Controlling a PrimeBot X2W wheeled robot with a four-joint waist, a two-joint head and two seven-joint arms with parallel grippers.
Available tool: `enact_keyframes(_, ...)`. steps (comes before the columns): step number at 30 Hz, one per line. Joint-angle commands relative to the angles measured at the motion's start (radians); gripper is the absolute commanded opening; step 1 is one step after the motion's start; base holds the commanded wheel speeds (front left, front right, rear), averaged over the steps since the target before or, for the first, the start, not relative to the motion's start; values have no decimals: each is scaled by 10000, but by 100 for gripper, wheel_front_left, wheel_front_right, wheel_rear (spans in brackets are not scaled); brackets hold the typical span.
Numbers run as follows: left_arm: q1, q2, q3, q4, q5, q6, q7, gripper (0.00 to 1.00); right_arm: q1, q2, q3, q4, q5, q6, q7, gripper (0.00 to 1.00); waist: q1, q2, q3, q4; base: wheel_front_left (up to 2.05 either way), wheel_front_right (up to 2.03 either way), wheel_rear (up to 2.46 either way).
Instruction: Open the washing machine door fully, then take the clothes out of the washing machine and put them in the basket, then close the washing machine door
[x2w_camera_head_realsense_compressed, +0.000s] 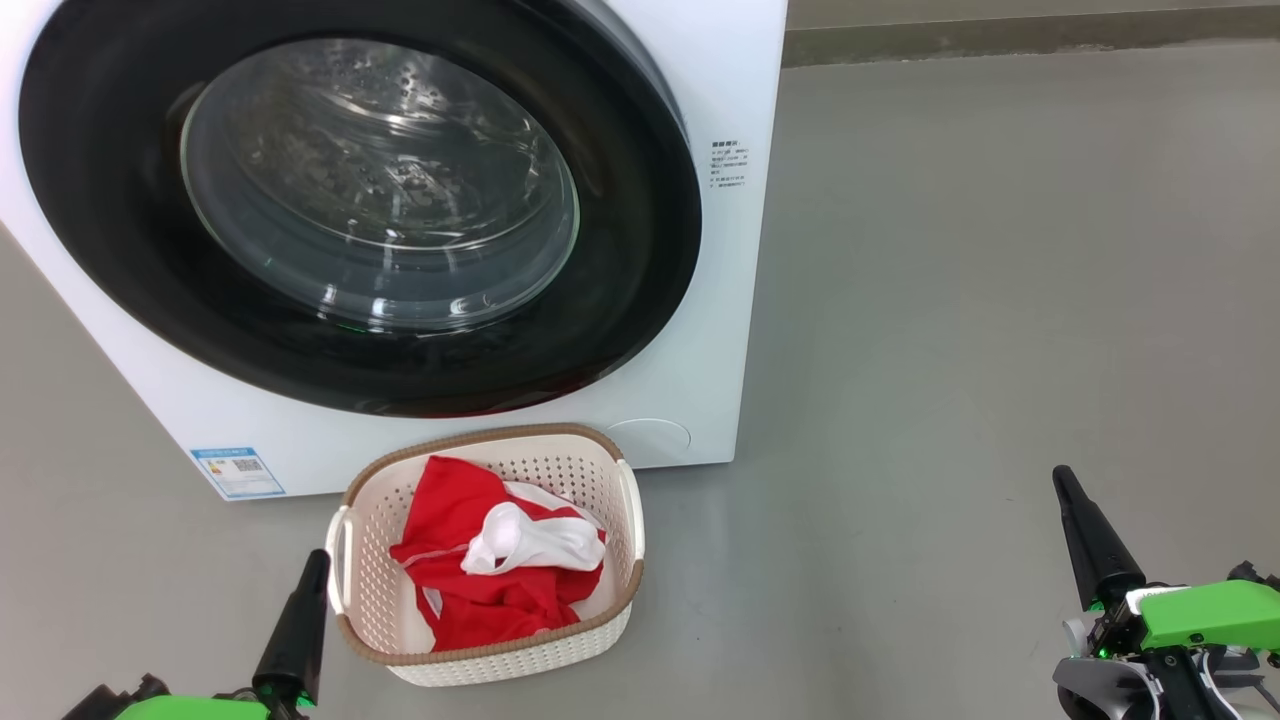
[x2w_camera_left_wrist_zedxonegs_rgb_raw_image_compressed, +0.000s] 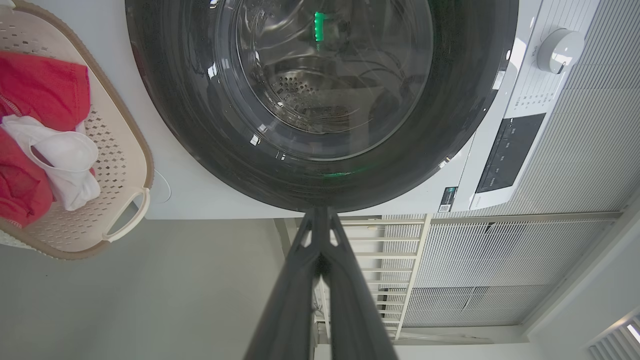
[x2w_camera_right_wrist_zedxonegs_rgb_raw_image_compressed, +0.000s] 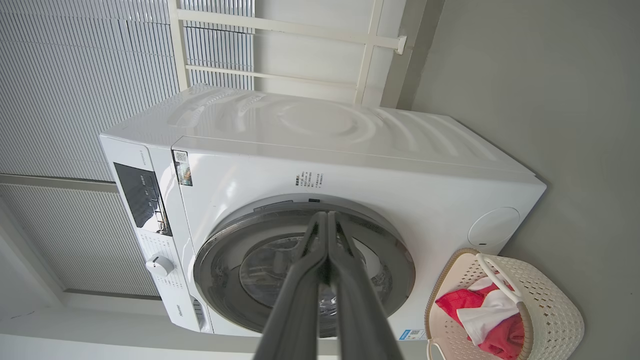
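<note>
- Ahead of both jaws: washing machine door (x2w_camera_head_realsense_compressed: 380, 190) looks shut, clothes (x2w_camera_head_realsense_compressed: 470, 520) in basket (x2w_camera_head_realsense_compressed: 470, 440).
- left gripper (x2w_camera_left_wrist_zedxonegs_rgb_raw_image_compressed: 320, 212), right gripper (x2w_camera_right_wrist_zedxonegs_rgb_raw_image_compressed: 327, 216) clenched, empty.
- Seems finished; only retreat left.

A smooth grey floor (x2w_camera_head_realsense_compressed: 950, 300) meets a darker skirting strip (x2w_camera_head_realsense_compressed: 1000, 35) along its far edge. Finely ribbed white wall panels (x2w_camera_right_wrist_zedxonegs_rgb_raw_image_compressed: 75, 75) rise beyond that edge. A white railed frame (x2w_camera_right_wrist_zedxonegs_rgb_raw_image_compressed: 280, 28) with thin crossbars stands in front of them.
</note>
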Motion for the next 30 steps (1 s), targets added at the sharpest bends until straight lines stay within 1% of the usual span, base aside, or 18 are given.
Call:
enact_keyframes(1,-413,107,365,-196,95,4,70,0,-420,-71,155,-294,-72,4,57,0,0,-1,0,0,0,0,0)
enact_keyframes(30,-417,77,408,-195,131,4,105,0,-424,-42,114,-292,-107,4,90,0,0,-1,0,0,0,0,0)
